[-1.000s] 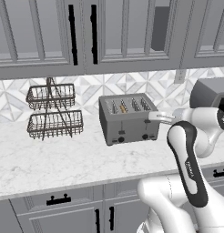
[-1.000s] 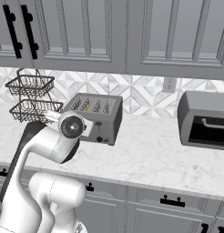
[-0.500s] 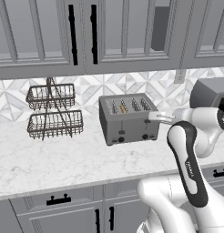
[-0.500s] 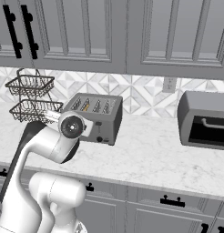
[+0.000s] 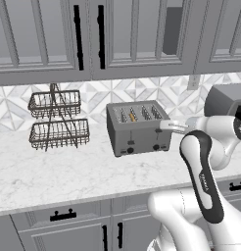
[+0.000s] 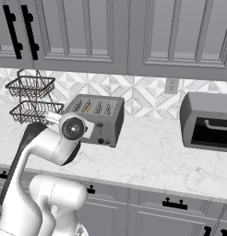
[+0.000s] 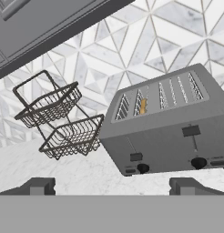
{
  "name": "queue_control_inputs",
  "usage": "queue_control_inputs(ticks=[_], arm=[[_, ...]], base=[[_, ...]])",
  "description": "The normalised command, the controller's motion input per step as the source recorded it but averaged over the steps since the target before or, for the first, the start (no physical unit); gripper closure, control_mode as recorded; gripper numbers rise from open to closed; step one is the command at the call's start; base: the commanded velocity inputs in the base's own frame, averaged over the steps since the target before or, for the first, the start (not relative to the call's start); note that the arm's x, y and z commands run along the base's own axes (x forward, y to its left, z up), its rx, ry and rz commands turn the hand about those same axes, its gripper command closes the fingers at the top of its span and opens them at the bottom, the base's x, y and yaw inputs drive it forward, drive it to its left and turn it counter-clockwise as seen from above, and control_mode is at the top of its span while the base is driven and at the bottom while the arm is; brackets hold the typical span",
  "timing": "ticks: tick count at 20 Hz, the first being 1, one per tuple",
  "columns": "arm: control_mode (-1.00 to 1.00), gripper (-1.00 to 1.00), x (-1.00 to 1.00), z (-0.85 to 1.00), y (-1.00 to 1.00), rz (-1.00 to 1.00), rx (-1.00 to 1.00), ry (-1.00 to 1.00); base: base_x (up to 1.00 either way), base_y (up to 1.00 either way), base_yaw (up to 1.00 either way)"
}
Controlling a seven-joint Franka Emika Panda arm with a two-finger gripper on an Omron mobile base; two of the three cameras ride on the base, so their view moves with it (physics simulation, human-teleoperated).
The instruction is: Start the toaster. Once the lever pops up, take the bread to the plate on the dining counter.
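I see the toaster standing on the marble bench, toward its far side, close to the patterned tile wall. The bread sits down inside one of the toaster's slots, the second from the left as I look from the hand camera; only a thin orange edge shows. On the toaster's front, the left lever sits low near its knob, while the right lever sits higher up its slot.

My end effector hangs in front of the toaster, on the near side and apart from it, with the fingers spread wide and nothing between them. It touches neither the toaster nor the bench.

Left of the toaster stands a two-tier wire basket rack, well apart from it. Far to the right on the same bench is a larger grey oven-like box with a dark front. Grey cabinets hang above.
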Motion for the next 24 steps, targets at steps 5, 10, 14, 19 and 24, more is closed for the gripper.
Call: queue_control_inputs(ticks=[5,10,14,19,24], arm=[[-1.0,-1.0,0.0,0.0,0.0,0.0,0.0,0.0],[-1.0,-1.0,0.0,0.0,0.0,0.0,0.0,0.0],[-1.0,-1.0,0.0,0.0,0.0,0.0,0.0,0.0],[-1.0,-1.0,0.0,0.0,0.0,0.0,0.0,0.0],[-1.0,-1.0,0.0,0.0,0.0,0.0,0.0,0.0]], base=[[0.0,0.0,0.0],[0.0,0.0,0.0],[0.0,0.0,0.0],[0.0,0.0,0.0],[0.0,0.0,0.0]])
